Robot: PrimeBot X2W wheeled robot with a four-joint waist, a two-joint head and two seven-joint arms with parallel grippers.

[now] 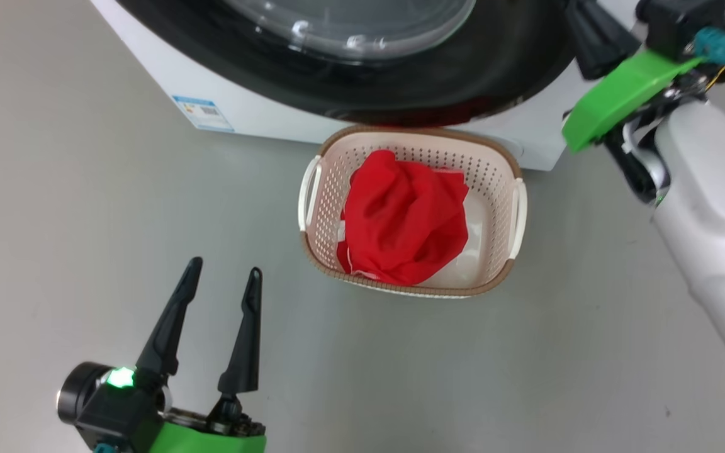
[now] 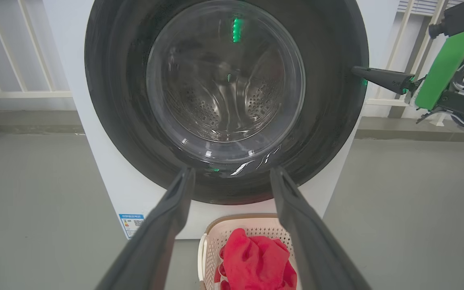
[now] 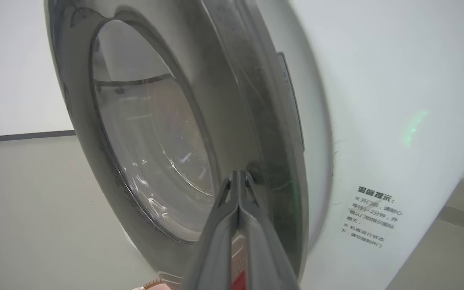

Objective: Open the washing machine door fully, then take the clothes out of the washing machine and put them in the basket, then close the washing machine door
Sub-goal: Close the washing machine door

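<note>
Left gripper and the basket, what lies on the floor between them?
Nothing: in the head view, bare grey floor separates the open left gripper from the basket.

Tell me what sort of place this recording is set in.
Probably a laundry corner or a test area: a white front-loading washing machine stands on a bare grey floor, with a basket of red clothes in front and a white railing behind.
</note>
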